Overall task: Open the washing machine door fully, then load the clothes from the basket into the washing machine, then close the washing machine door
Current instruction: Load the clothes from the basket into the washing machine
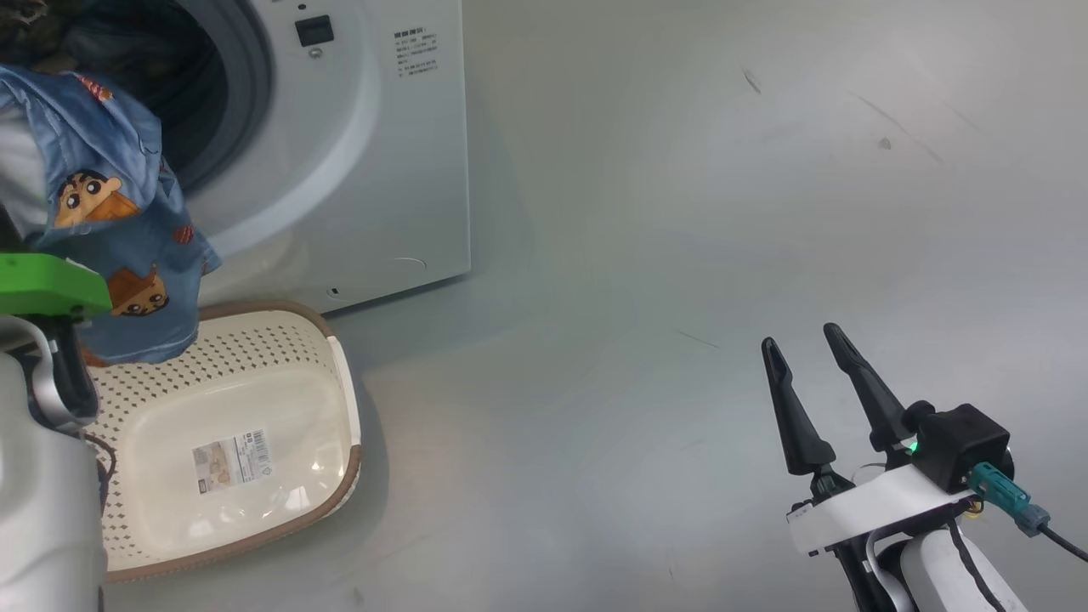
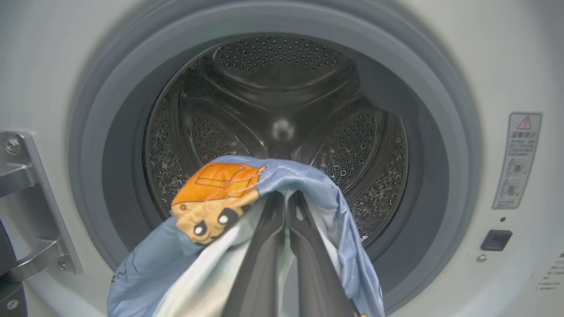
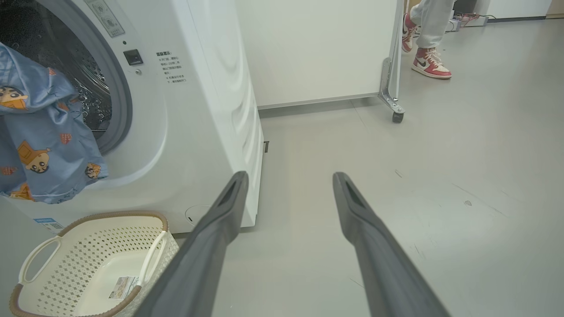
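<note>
The washing machine stands with its round opening uncovered; the steel drum is dark inside. Only the door's metal hinge shows, at the left wrist view's left edge. My left gripper is shut on the clothes, light blue fabric with orange cartoon figures, held just in front of the drum mouth. The clothes hang over the seal's lower lip and above the basket, which holds just a sticker. My right gripper is open over bare floor, far to the right.
The basket sits on the floor against the washing machine. A white panel on a caster stands behind the machine. A person's feet in red and white shoes are beyond it. Grey floor stretches to the right.
</note>
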`<state>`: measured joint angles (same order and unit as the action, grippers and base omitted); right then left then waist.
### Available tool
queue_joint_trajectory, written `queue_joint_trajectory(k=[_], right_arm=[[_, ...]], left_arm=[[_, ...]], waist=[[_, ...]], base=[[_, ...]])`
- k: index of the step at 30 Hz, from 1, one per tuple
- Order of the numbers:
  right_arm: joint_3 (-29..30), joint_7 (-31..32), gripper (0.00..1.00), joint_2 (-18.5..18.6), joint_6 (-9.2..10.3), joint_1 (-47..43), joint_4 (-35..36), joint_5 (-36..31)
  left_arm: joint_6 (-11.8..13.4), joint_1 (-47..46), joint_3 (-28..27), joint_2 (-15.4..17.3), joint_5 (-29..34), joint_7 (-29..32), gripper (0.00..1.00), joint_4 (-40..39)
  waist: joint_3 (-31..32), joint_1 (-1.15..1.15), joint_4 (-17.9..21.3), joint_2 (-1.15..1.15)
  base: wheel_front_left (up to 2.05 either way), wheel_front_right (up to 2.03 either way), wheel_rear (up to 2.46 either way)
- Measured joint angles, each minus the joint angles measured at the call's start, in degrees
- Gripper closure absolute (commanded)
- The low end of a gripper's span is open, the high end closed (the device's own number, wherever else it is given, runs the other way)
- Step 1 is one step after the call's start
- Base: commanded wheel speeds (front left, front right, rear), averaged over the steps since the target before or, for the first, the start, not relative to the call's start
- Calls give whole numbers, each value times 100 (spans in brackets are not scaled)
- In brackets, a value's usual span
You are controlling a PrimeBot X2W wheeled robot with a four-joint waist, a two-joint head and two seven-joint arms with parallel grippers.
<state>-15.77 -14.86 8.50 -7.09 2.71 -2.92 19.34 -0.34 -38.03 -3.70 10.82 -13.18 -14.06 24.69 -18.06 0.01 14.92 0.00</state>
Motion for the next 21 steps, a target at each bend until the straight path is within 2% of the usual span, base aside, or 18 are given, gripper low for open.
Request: queue_joint_trajectory(k=[11, 21], right_arm=[[-65, 0, 0, 21, 0, 123, -36, 0], [-147, 0, 0, 62, 0, 140, -37, 19]], left_arm=[[27, -608, -75, 231, 110, 0, 100, 775], [49, -1497, -159, 403, 121, 0, 100, 1235]], waist=[[-388, 0, 269, 0], [-676, 0, 349, 0]], base=[[0, 0, 0], [0, 0, 0]])
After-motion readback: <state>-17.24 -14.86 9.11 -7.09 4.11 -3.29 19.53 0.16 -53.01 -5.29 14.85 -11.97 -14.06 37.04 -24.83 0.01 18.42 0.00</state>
